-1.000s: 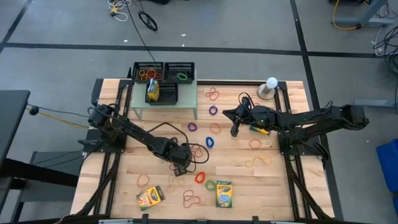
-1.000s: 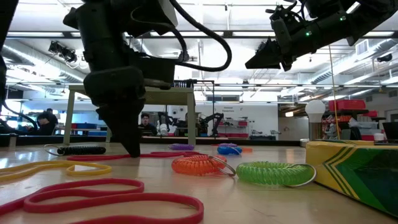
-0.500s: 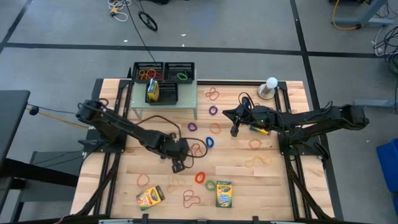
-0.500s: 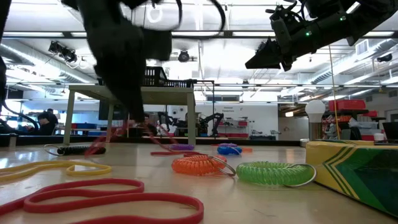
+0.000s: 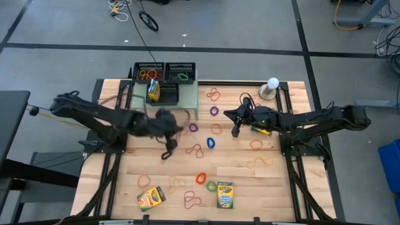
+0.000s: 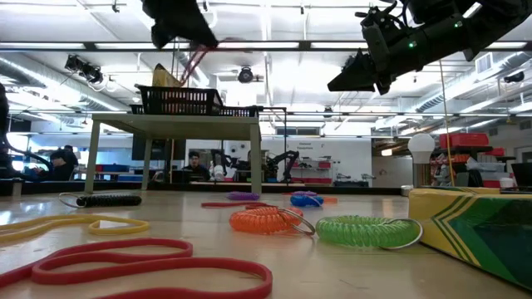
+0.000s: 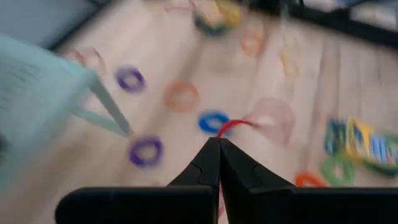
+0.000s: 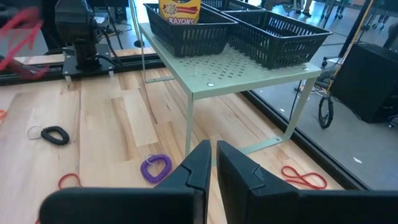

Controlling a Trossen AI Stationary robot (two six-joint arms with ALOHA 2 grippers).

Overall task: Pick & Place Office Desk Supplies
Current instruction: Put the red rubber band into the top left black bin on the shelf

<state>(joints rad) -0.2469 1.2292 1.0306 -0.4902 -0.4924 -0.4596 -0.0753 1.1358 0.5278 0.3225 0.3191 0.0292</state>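
On the left side of the bench (image 5: 250,181), the left claw (image 7: 219,144) is found raised above the boards, just in front of the pale green shelf (image 5: 187,103), with its jaws pressed together on a red rubber band (image 7: 233,126) that trails loosely from the tips; the grip at the very tip is judged to let the loop hang free for a drop into a tray. On the shelf, three black mesh trays (image 5: 167,74) are set side by side, one holding an upright crayon box (image 5: 154,91) and the others holding bands, so the shelf is taken to be the collection point, which is judged to explain the claw's position near it. Toward the middle of the bench, loose bands are noted lying about: a purple band (image 5: 193,127), a blue band (image 5: 210,142), and an orange band (image 5: 201,178) and a green band (image 5: 211,186) side by side, with two crayon boxes (image 5: 224,194) lying flat near the front edge. These are judged still to be sorted. To the right of the middle, the right claw (image 5: 236,130) is held high above the bench, pointed toward the shelf; its fingers stand close together with a narrow gap between them and nothing is held, which is read as a waiting posture clear of the left arm's path. At the far right rear, a white ball (image 5: 272,82) on its stand is noted, apart from the supplies.
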